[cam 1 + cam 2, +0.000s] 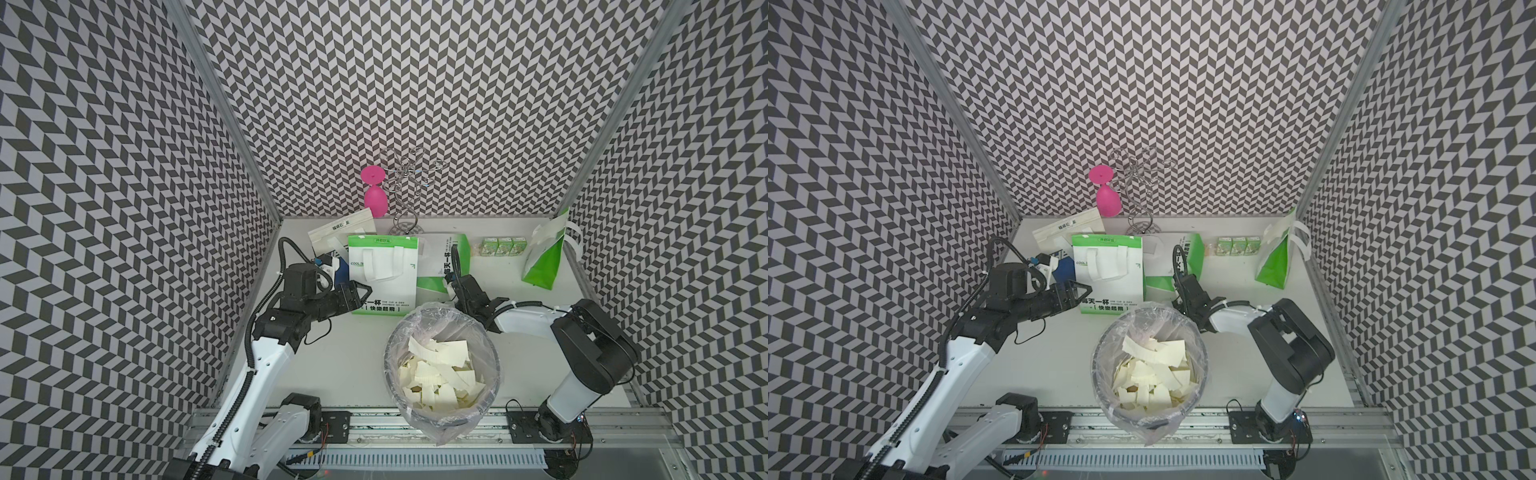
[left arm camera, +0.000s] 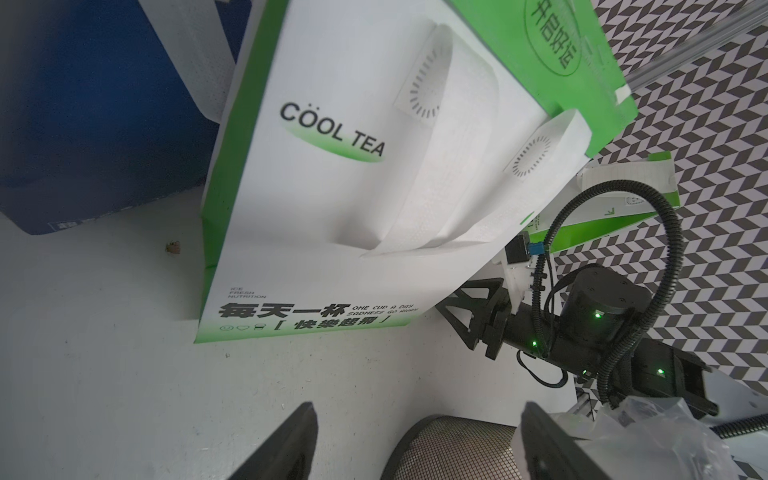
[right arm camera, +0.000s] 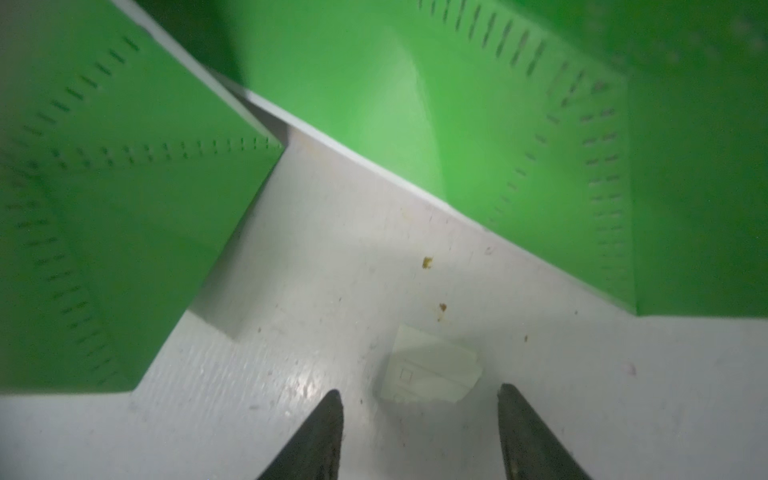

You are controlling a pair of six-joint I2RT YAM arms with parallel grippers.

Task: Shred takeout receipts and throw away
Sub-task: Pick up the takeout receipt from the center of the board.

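The right gripper (image 3: 419, 390) has its jaws parted, one on each side of a small receipt scrap (image 3: 432, 368). Neither jaw touches the scrap, so nothing is gripped. The scrap lies flat on the table (image 3: 291, 291), just near of the lying bag (image 1: 440, 257), to the right of the standing bag (image 1: 382, 274) and on the far side of the bin (image 1: 388, 361). In both top views the gripper hides it.

The scrap is thin cream paper, ragged along one edge and faintly printed. It should weigh almost nothing, be limp and crumple easily. It sits flush on the table, so no edge stands up to catch.

I judge the best hold is to bring the tips down on either side of the middle and pinch inward, so the paper buckles up between them. A light squeeze should be enough. The risks are that the scrap skates on the smooth tabletop or clings to a pad when it is let go.

Its long axis appears to run from jaw to jaw, crosswise to the gripper's reach, though the wrist view is too soft to be sure.

Nearer in, the bin holds a heap of torn scraps (image 1: 436, 370) lying in every direction. The left gripper (image 2: 417, 405) is spread wide and empty, above the bin's far-left rim and facing the front of the standing bag.
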